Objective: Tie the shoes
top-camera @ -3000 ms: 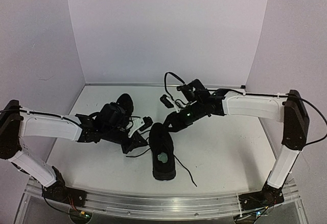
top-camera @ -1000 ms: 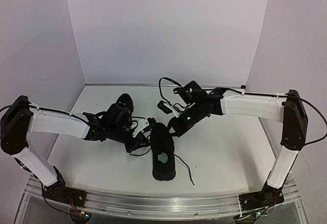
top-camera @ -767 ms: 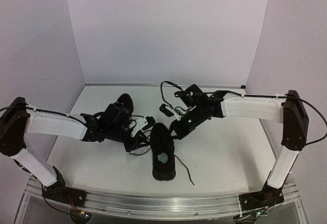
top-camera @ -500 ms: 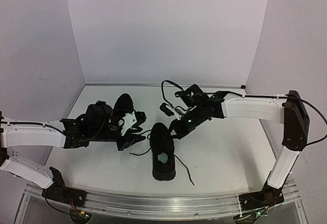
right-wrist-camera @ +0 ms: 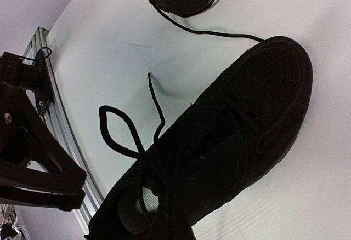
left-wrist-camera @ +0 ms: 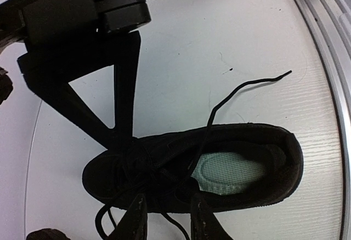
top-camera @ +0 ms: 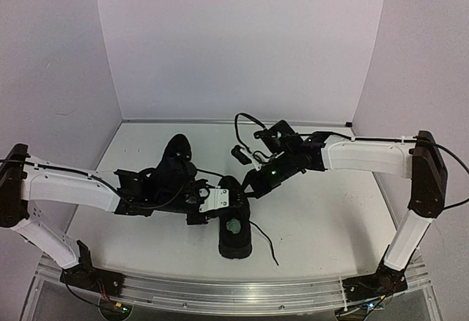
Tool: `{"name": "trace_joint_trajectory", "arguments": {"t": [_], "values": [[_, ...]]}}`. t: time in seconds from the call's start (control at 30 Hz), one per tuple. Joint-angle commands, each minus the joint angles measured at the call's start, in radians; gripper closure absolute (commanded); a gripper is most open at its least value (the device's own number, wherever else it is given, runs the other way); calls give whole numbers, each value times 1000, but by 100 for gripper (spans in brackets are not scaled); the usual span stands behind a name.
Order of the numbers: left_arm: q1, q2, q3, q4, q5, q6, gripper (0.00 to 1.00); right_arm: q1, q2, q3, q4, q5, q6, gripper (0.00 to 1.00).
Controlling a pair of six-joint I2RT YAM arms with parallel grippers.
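Note:
One of the black shoes [top-camera: 234, 227] lies mid-table, heel toward me, with a pale insole [left-wrist-camera: 237, 172] showing in its opening. The other shoe [top-camera: 178, 149] sits behind my left arm. My left gripper [top-camera: 221, 202] is at the near shoe's left side. It stands open, fingers [left-wrist-camera: 135, 219] straddling the shoe's edge, with a thin lace [left-wrist-camera: 174, 222] running loose between them. My right gripper [top-camera: 248, 187] is shut, its tips down on the laced front of that shoe [right-wrist-camera: 241, 136]. Whether it pinches a lace is hidden. A lace loop [right-wrist-camera: 117, 125] lies beside the shoe.
A free lace end [top-camera: 267, 246] trails right of the shoe toward the metal rail [top-camera: 234, 296] at the near edge. White walls close in the back and sides. A black cable [top-camera: 245, 120] arches over my right wrist.
My left arm pulled back to the left, away from the shoe, then swung in again to the shoe's left side. My right arm has barely moved.

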Motion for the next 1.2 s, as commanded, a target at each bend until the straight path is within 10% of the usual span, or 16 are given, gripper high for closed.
{"name": "trace_joint_trajectory", "arguments": {"t": [0.0, 0.47, 0.7, 1.17], "values": [[-12, 57, 101, -52, -37, 96, 77, 1, -53, -19, 31, -1, 15, 100], [-14, 52, 65, -18, -101, 51, 80, 1, -19, -24, 20, -46, 10, 99], [-14, 39, 55, -7, -109, 47, 80, 1, 14, 14, 9, -60, 0, 75], [-12, 23, 29, 5, -108, 42, 80, 1, 72, 86, -73, 1, -30, 90]]}}
